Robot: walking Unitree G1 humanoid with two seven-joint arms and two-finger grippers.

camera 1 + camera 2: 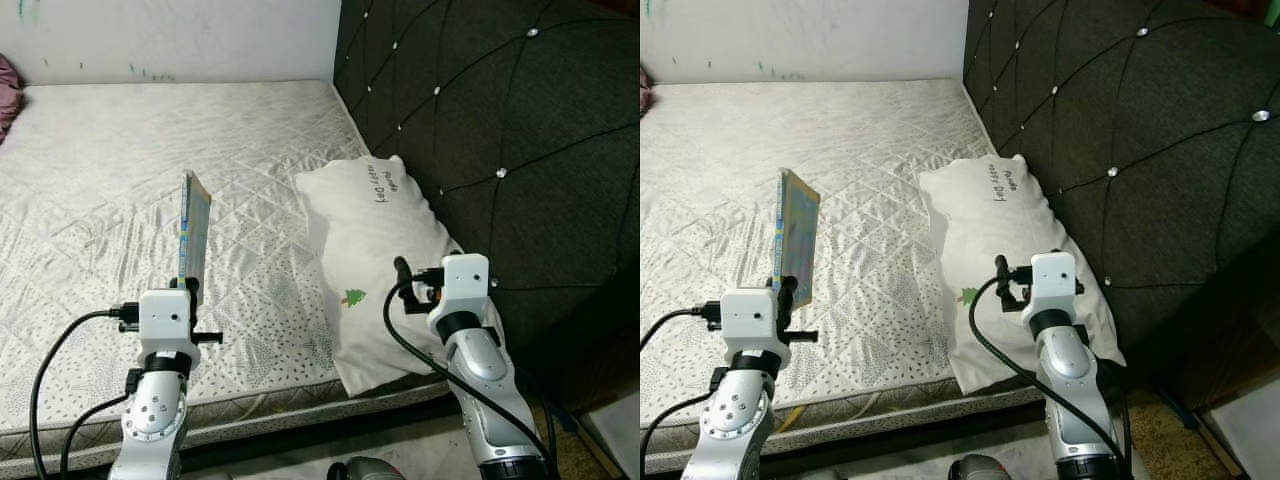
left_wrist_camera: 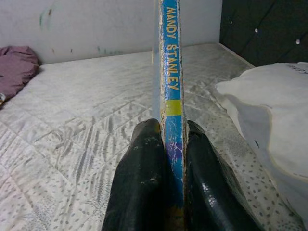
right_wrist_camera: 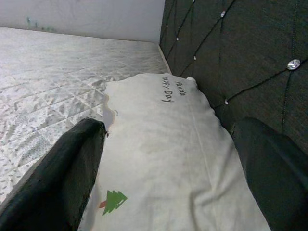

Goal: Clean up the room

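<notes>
A thin blue book stands upright above the mattress, its spine reading MANDY STANLEY. My left gripper is shut on the book's lower end, near the bed's front edge. A white pillow with a small green tree print lies along the dark headboard. My right gripper hovers open over the pillow's near end, its fingers spread wide, nothing between them.
A purple cloth bundle lies at the far left of the mattress by the white wall. The tufted headboard rises on the right. The bed's front edge runs just ahead of my arms.
</notes>
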